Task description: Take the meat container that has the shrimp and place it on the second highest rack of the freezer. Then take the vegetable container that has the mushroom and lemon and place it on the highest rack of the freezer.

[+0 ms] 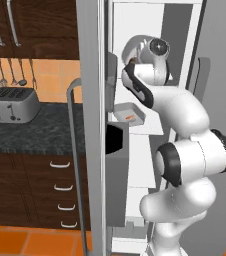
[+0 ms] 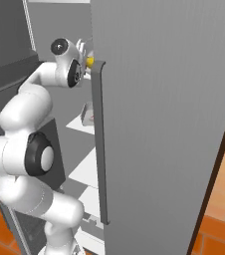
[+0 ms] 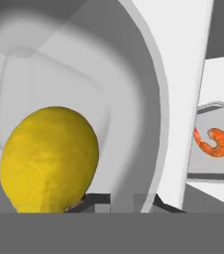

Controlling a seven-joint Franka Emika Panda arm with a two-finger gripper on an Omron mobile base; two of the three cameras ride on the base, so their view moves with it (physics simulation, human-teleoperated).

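Reached high into the freezer [image 1: 97, 60], at the level of the highest rack, lemon [image 3: 49, 158] directly ahead inside its pale vegetable container [image 3: 134, 89]. Cannot tell whether the pincer [image 3: 121, 201] clamps the container rim or hangs released. Down and to the side, on the second highest rack [image 1: 152, 127]: meat container [image 1: 130, 113] with the shrimp [image 3: 213, 141].

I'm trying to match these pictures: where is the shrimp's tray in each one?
Left base view: tray at centre, beside the arm.
Right base view: tray just left of the door handle.
Hand view: tray at right edge.
Shared landmark: the white shelf under it.
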